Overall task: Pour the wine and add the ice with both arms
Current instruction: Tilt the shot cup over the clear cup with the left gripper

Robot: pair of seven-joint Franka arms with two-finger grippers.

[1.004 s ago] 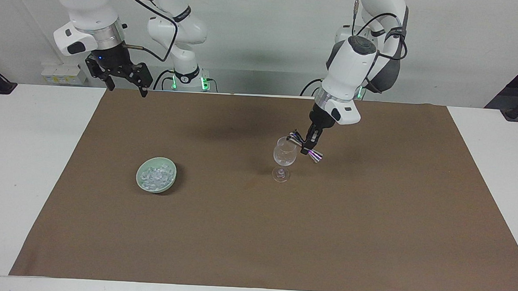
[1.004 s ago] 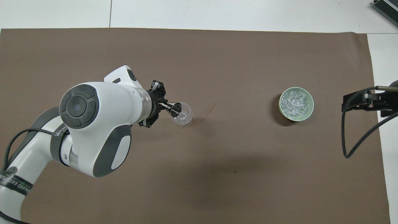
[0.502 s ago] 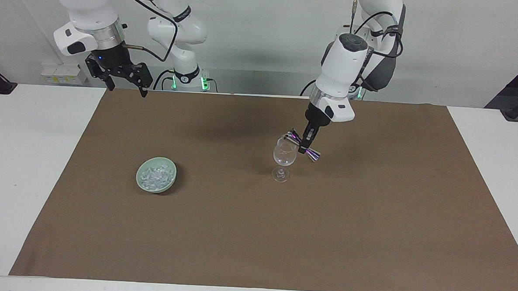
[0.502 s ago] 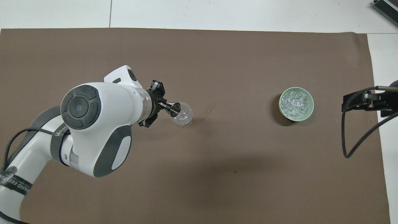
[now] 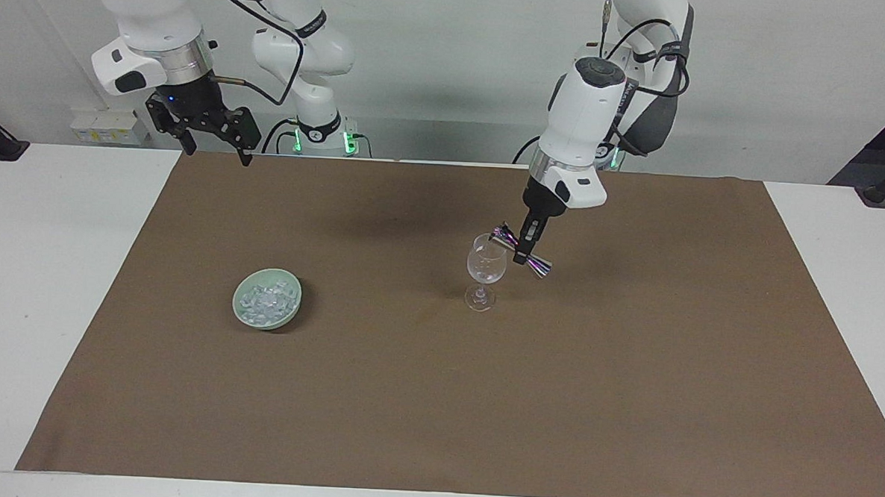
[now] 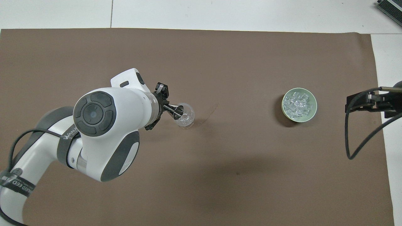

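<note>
A clear wine glass (image 5: pixel 486 269) (image 6: pixel 186 116) stands upright mid-mat. My left gripper (image 5: pixel 523 250) (image 6: pixel 160 106) hangs beside its rim, shut on a shiny metal jigger (image 5: pixel 537 265) (image 6: pixel 176 110). The jigger is tilted, its upper mouth at the glass's rim. I cannot make out any wine in the glass or the jigger. The ice (image 5: pixel 265 299) (image 6: pixel 298 104) lies heaped in a pale green bowl (image 5: pixel 290 310) (image 6: pixel 312 113) toward the right arm's end. My right gripper (image 5: pixel 219 153) (image 6: pixel 349 105) waits open and empty, raised over the mat's edge by the robots.
A brown mat (image 5: pixel 436 397) (image 6: pixel 220 175) covers most of the white table (image 5: pixel 30 275). A black cable (image 6: pixel 355 147) hangs from the right wrist. A faint streak marks the mat (image 6: pixel 209 112) beside the glass.
The left arm's wrist has shifted and turned a little, with the jigger staying at the glass's rim. The right arm, the bowl and the glass have not moved.
</note>
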